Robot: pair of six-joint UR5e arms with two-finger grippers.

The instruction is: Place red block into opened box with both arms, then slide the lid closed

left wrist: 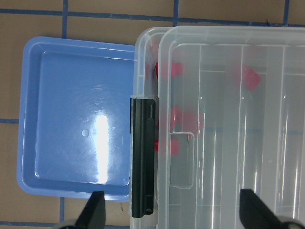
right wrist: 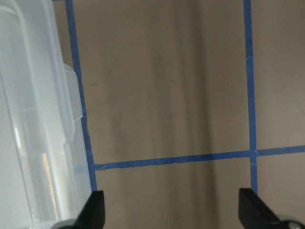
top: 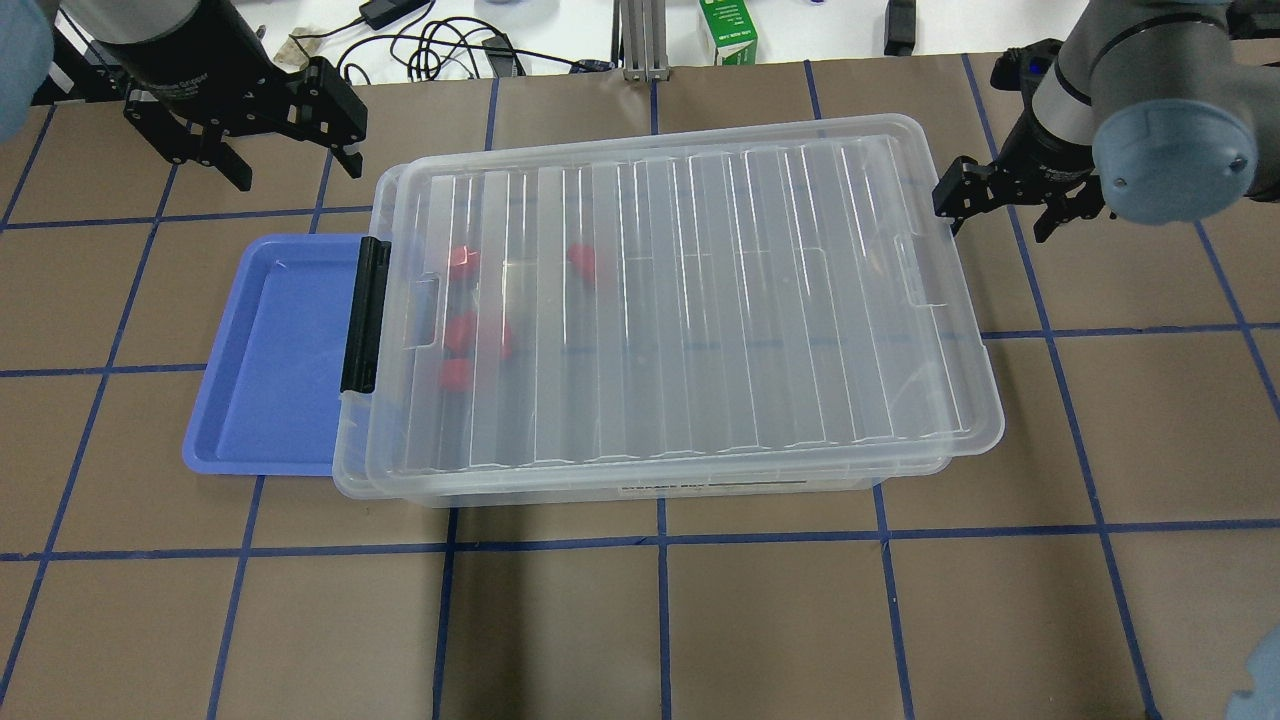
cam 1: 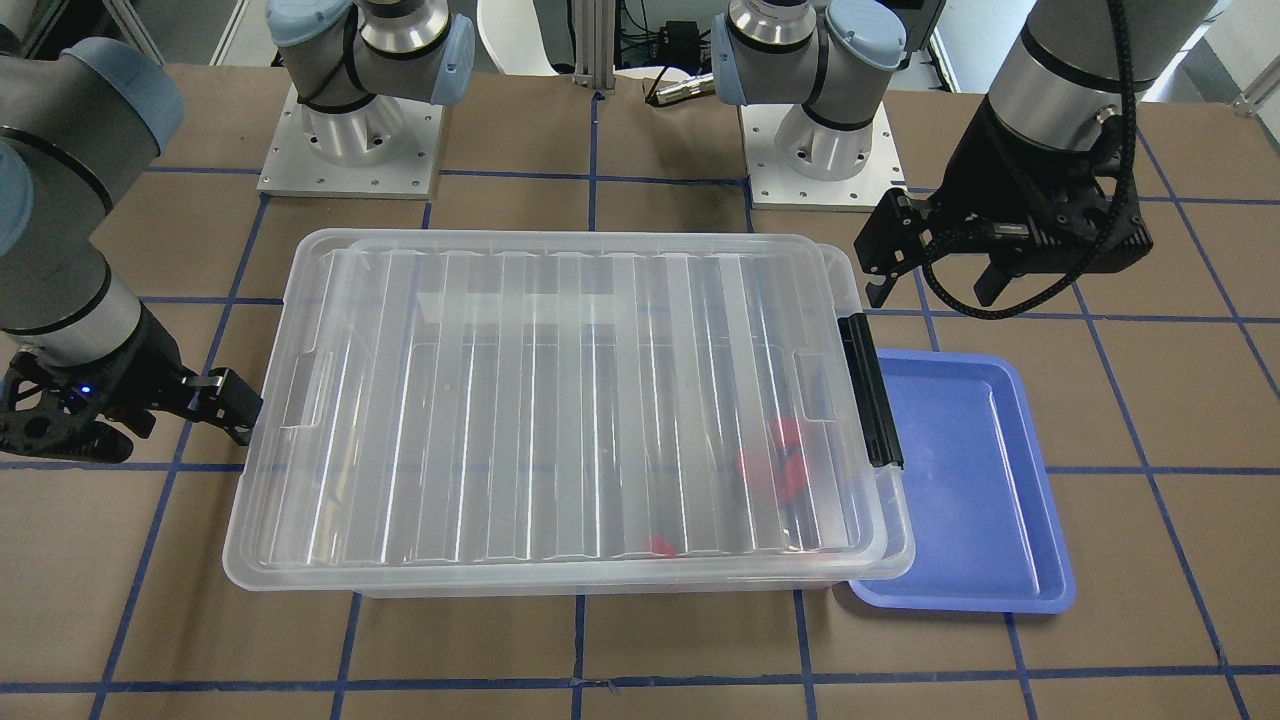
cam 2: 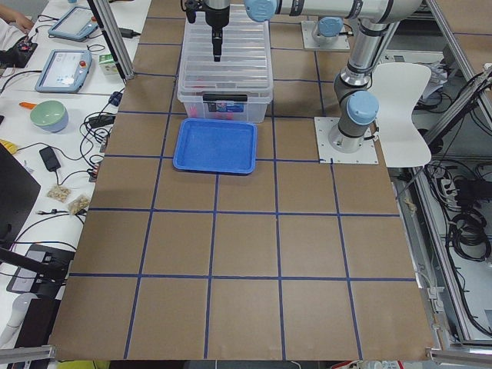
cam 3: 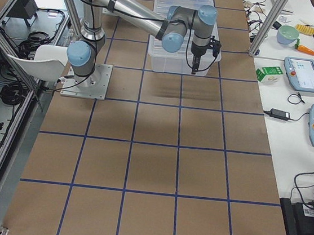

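The clear box (top: pixel 650 490) stands mid-table with the ribbed lid (top: pixel 700 300) lying flat on top, shifted a little away from the black latch (top: pixel 365 315), so a strip of box rim shows at that end. Several red block shapes (top: pixel 462 332) show blurred through the lid near the latch end, also in the left wrist view (left wrist: pixel 183 117). My left gripper (top: pixel 295 165) hangs open and holds nothing, above the table behind the latch corner. My right gripper (top: pixel 1000 210) is open and holds nothing, just off the lid's opposite short end (cam 1: pixel 165 420).
A shallow blue tray (top: pixel 270 360) with nothing in it lies against the latch end, partly under the box rim. Brown table with blue tape grid all around. Cables and a green carton (top: pixel 728 30) sit beyond the far edge.
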